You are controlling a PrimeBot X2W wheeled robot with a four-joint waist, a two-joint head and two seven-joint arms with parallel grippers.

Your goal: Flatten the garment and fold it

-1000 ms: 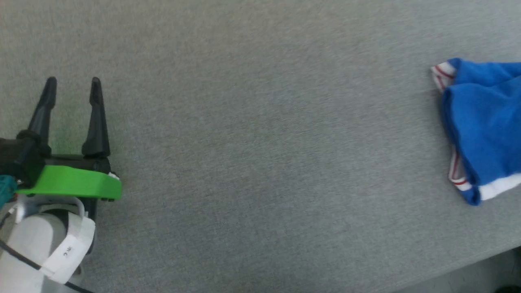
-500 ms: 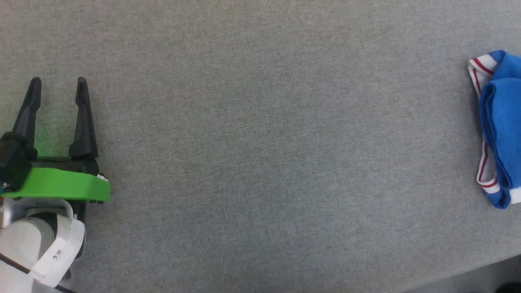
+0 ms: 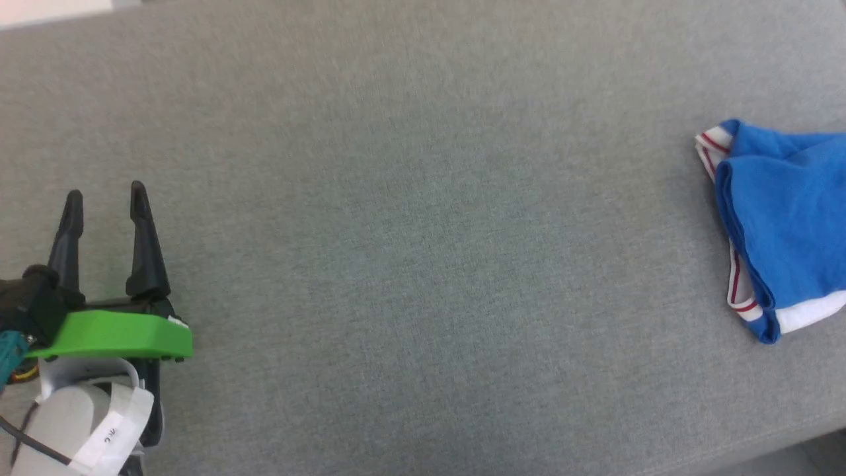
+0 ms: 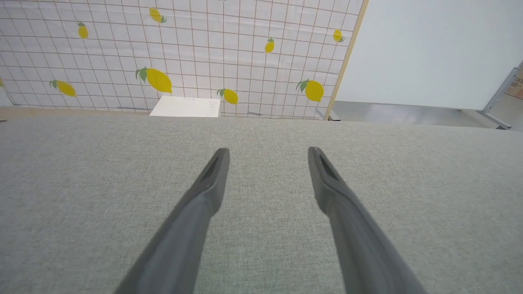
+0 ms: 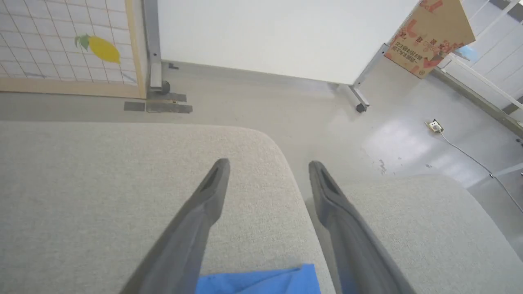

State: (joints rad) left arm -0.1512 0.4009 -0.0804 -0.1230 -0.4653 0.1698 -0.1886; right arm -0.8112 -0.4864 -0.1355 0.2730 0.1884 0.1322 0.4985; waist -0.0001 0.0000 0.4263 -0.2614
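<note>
Lying folded, blue garment [image 3: 786,218], left gripper [image 3: 105,192] and right gripper [image 5: 268,163] spread wide, empty, cardboard box [image 5: 429,36] print unreadable.

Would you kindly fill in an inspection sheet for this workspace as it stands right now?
Surface: grey cloth-covered table, bare across its middle.
Job's things: blue shirt with white, red-striped trim, folded at the table's right and cut off by the edge of the head view.
Clutter: nothing seen.
Grippers: left tool open over bare table, holding nothing; right tool open, with blue cloth below its fingers and none between the tips.
Cables: dark cable by the left forearm; pale cord running across the floor.
Surroundings: lemon-print screen, white board, cardboard box.
</note>
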